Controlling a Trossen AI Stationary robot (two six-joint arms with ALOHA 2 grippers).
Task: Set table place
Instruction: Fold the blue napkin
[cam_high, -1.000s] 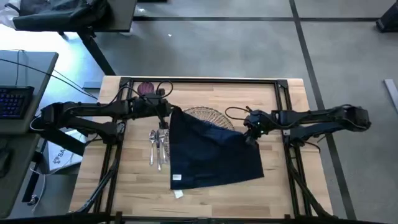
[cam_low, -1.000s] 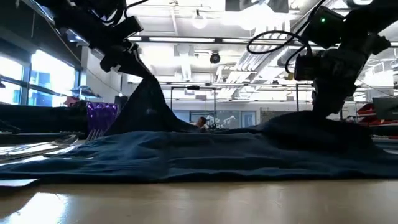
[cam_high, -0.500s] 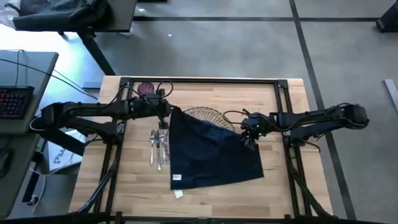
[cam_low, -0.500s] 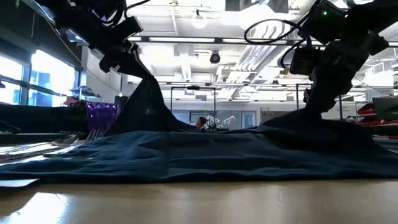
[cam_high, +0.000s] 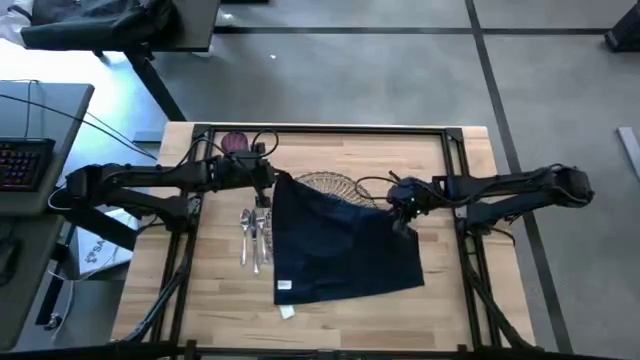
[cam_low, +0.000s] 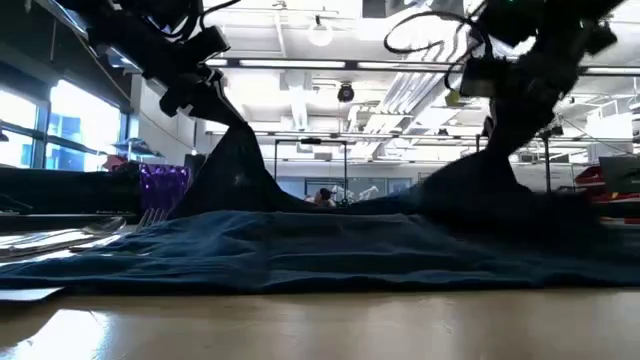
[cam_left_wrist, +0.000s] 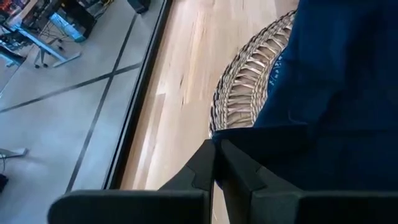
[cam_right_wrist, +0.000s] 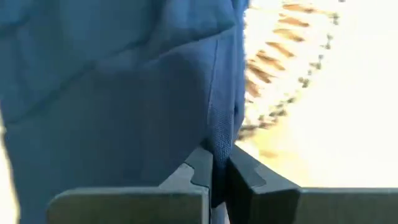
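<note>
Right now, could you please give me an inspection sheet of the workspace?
Surface: wooden table, black frame along its edges.
Job's things: napkin spread over most of the charger; cutlery beside the napkin; plate barely seen.
Clutter: purple cup at the far edge.
Grippers: left gripper shut on a napkin corner; right gripper shut on the opposite corner, both lifted.
Cables: loops on both arms, none on the table.
Surroundings: desk with keyboard beside the table; concrete floor.

Napkin (cam_high: 340, 245) hides most of wicker charger (cam_high: 330, 185); plate barely visible; cutlery (cam_high: 255, 235) distinguishable.
</note>
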